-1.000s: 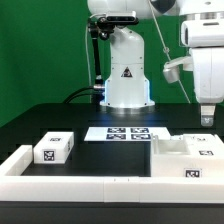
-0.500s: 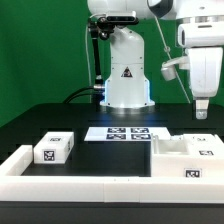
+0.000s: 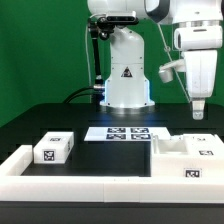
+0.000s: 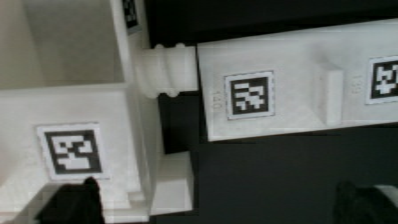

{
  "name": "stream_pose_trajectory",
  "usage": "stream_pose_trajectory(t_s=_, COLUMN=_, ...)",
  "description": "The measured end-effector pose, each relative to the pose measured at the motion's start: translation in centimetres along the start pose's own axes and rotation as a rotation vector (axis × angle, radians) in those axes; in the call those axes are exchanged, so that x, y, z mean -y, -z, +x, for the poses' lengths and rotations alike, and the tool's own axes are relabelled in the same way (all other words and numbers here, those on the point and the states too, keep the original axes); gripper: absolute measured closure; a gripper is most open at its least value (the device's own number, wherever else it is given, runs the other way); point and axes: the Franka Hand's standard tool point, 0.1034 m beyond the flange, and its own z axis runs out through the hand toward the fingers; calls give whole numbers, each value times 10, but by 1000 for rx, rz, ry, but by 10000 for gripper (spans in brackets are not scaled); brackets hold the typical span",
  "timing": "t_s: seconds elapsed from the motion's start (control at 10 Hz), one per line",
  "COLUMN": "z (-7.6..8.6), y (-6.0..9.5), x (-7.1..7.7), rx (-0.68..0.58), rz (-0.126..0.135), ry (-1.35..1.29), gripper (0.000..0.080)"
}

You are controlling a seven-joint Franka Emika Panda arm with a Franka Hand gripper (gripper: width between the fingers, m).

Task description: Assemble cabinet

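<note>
On the black table point(image 3: 40, 125), white boxy cabinet point(image 3: 178, 160), square black-and-white tags point(image 3: 192, 172)

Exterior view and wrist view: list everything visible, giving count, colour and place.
cabinet case: one, white with black-and-white tags, on the table at the exterior view's right.
drawer block: one, white, tagged, at the exterior view's left, apart from the case.
marker board: one, white, flat, in front of the robot base.
border rail: one, white, along the table's near edge.
table: one, black.
backdrop: one, green, behind.
robot base: one, white, centre back.
gripper: one, open, empty, above the table just behind the cabinet case.
</note>
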Motion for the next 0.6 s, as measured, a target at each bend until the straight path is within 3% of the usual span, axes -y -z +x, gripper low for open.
stream_pose_trajectory(t_s=0.1, z=-1, y=-2, x=4, rx=3, rz=8, ry=1, gripper=151)
stream_pose_trajectory(t_s=0.4, z=-6, y=-20, x=38, rx=13, rz=40, ry=0, gripper=151)
stream_pose_trajectory(t_s=0.6, z=-7, y=-24, x=43, rx=13, rz=48, ry=-32, gripper=151)
